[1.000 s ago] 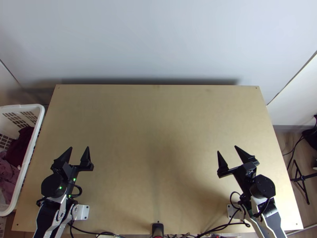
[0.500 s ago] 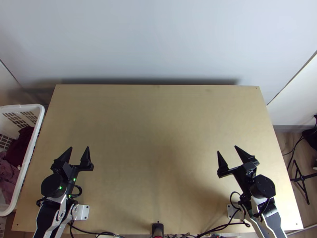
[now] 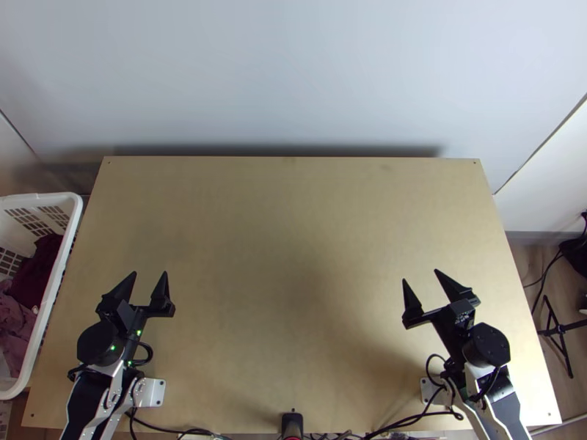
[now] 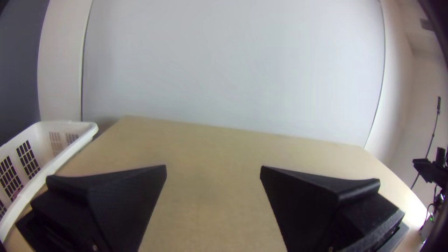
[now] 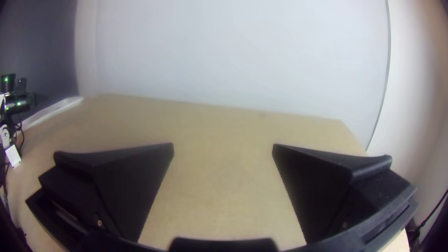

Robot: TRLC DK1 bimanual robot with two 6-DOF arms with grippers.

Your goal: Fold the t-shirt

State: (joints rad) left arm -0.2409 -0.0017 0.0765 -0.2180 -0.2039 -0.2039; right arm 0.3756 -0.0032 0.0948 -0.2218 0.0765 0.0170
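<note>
In the top view my left gripper (image 3: 150,273) is open over the table's near left part, nothing between its fingers. My right gripper (image 3: 420,275) stands open over the near right part, also holding nothing. The left wrist view has the left gripper (image 4: 213,169) with its black fingers wide apart; in the right wrist view the right gripper (image 5: 223,146) is spread likewise. Dark red and mauve cloth (image 3: 37,271) lies bunched in the white basket at the left; whether a t-shirt is among it, I cannot tell.
The white basket (image 3: 55,308) stands against the left edge of the wooden table (image 3: 293,220). A pale wall (image 3: 293,73) rises behind the far edge. Black cables (image 3: 418,418) run along the near edge, and a small black device (image 3: 292,424) sits at its middle.
My left gripper has shifted very slightly to the right in the top view. The right arm has kept still.
</note>
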